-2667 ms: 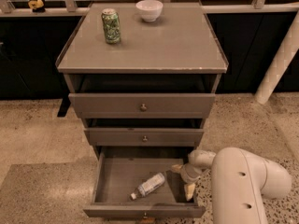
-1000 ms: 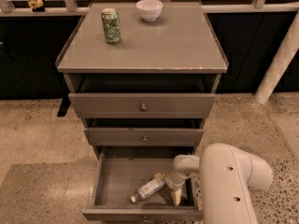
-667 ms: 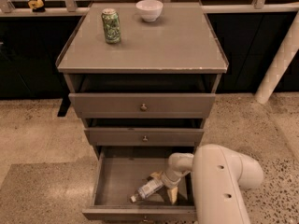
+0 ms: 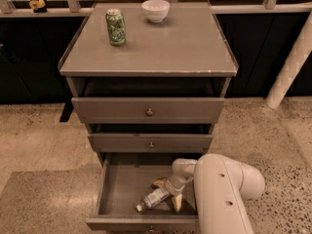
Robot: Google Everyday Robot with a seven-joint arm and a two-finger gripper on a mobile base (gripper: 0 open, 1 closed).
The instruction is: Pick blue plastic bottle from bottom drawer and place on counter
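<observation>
The blue plastic bottle (image 4: 152, 199) lies on its side in the open bottom drawer (image 4: 114, 191), white cap pointing to the front left. My gripper (image 4: 168, 193) reaches down into the drawer from the right. It is open, with one yellowish fingertip (image 4: 159, 183) behind the bottle's base and the other in front of it. The bottle rests on the drawer floor. The counter (image 4: 161, 45) is the grey top of the cabinet, above the drawers.
A green patterned can (image 4: 116, 27) stands on the left of the counter and a white bowl (image 4: 155, 10) at the back. The two upper drawers (image 4: 148, 112) are pulled out a little. My white arm (image 4: 222, 194) covers the drawer's right side. A white post (image 4: 292, 62) stands at the right.
My gripper has moved left across the drawer, from its right wall to the bottle's base. The fingers now straddle the bottle. The bottle has barely shifted.
</observation>
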